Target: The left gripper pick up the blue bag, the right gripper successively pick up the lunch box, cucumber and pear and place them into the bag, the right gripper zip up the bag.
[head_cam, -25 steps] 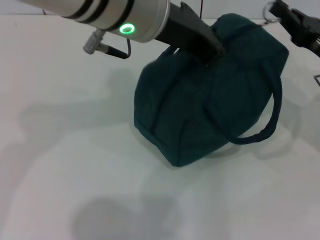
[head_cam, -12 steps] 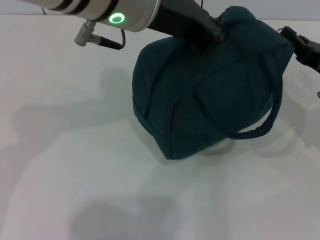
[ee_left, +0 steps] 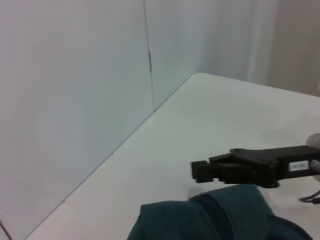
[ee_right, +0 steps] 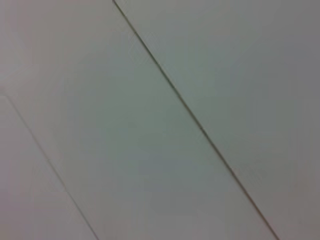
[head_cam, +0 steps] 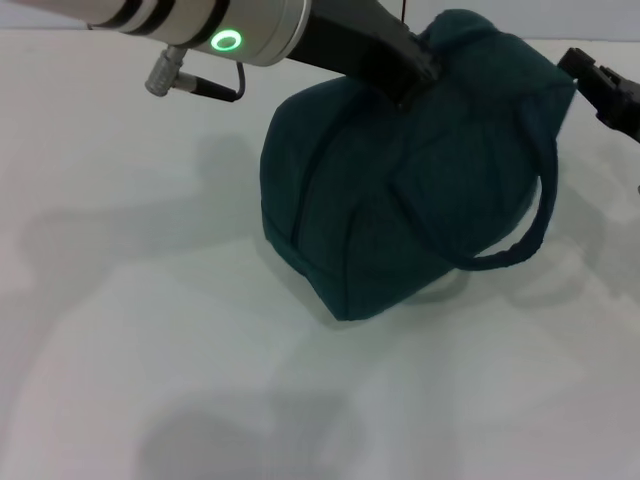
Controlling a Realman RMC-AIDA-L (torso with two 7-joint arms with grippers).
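Left gripper (head_cam: 410, 78) pressed into the top of the blue bag (head_cam: 400, 190), fingers buried in fabric; nearly closed, gripping it. Bag closed, resting on the white table (head_cam: 130, 300), one loop handle (head_cam: 525, 235) drooping on its right side. Right gripper (head_cam: 605, 88) just beside the bag's top right corner, holding nothing visible; finger spacing, cannot tell. Seen from the left wrist: right gripper (ee_left: 200, 171) just above the bag's top (ee_left: 220, 217), pale wall panels (ee_left: 75, 90) beyond the table. From the right wrist, nothing but a pale seamed panel (ee_right: 160, 120).
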